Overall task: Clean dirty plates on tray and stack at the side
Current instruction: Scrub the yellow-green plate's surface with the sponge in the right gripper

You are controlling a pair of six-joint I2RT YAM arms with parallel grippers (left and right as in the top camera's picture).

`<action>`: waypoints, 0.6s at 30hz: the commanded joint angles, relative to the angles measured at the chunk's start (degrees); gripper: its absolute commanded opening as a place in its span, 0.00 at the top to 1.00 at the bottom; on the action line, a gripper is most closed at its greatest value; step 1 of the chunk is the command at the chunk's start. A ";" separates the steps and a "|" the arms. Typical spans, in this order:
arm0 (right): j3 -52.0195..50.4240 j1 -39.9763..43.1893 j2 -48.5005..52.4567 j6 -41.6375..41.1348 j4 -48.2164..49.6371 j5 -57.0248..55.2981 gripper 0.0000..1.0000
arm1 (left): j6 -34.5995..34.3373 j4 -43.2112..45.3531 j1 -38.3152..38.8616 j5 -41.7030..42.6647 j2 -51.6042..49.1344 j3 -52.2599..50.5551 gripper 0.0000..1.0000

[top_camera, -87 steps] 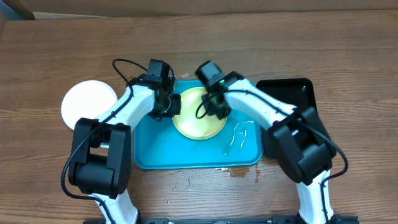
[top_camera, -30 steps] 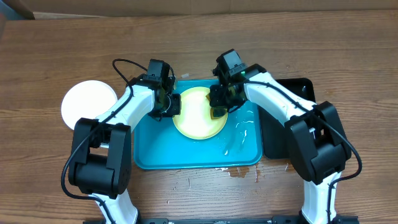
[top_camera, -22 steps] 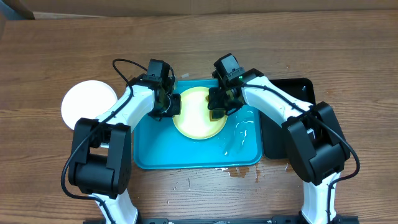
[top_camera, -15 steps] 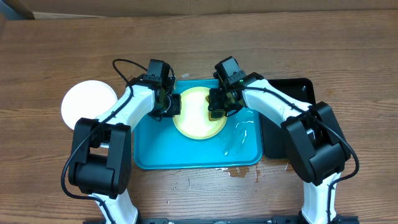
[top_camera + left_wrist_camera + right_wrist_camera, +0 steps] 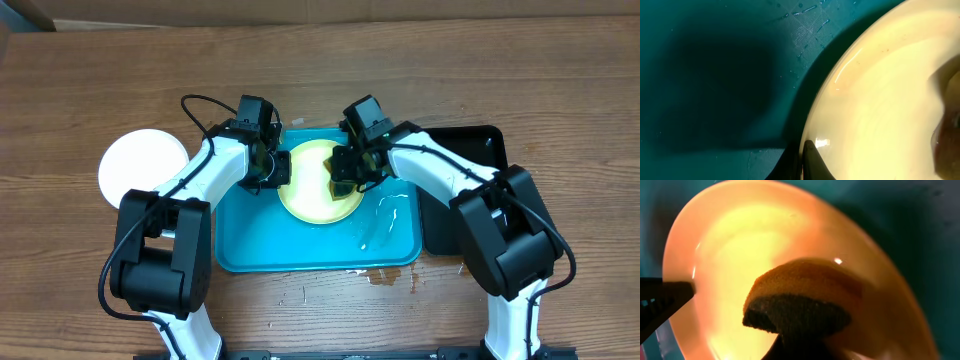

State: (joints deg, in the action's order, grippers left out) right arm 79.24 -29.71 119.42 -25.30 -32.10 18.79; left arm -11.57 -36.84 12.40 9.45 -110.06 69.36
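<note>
A pale yellow-green plate (image 5: 312,190) lies on the cyan tray (image 5: 250,240). My left gripper (image 5: 272,170) is shut on the plate's left rim; in the left wrist view its dark fingertips (image 5: 810,160) pinch the rim of the plate (image 5: 880,100) above the tray floor (image 5: 715,75). My right gripper (image 5: 350,178) is shut on a yellow sponge with a dark scouring side (image 5: 800,297), pressed onto the plate (image 5: 740,240) right of its centre. The right gripper (image 5: 800,347) is mostly in sight above the sponge. A white plate (image 5: 140,165) sits on the table left of the tray.
A narrow black tray (image 5: 470,190) lies right of the cyan one. Water streaks (image 5: 385,215) sit on the cyan tray's right half. A small wet spill (image 5: 390,275) marks the table at the tray's front edge. The left gripper's finger (image 5: 665,295) shows in the right wrist view.
My right gripper has slid the sponge leftward over the plate, from its right rim toward the middle. The left gripper and the plate have stayed put.
</note>
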 commanded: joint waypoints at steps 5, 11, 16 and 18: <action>0.09 -0.92 0.26 -0.26 7.61 8.59 0.96 | 1.29 -0.37 0.42 -0.44 -0.94 -0.52 0.96; 7.93 4.35 -1.03 0.04 3.58 17.70 0.96 | 1.29 -0.37 0.42 -0.44 -0.94 -0.52 0.96; 10.71 8.92 -5.09 4.50 -4.55 17.70 0.96 | 1.31 -0.37 0.42 -0.44 -0.92 -0.52 0.95; 10.71 10.62 -6.47 6.08 -7.93 17.75 0.96 | 1.29 -0.35 0.42 -0.44 -0.94 -0.52 0.95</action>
State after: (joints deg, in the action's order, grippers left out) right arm 88.40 -21.34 117.67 -23.22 -37.19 34.11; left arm -11.57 -36.86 12.40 9.43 -110.06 69.36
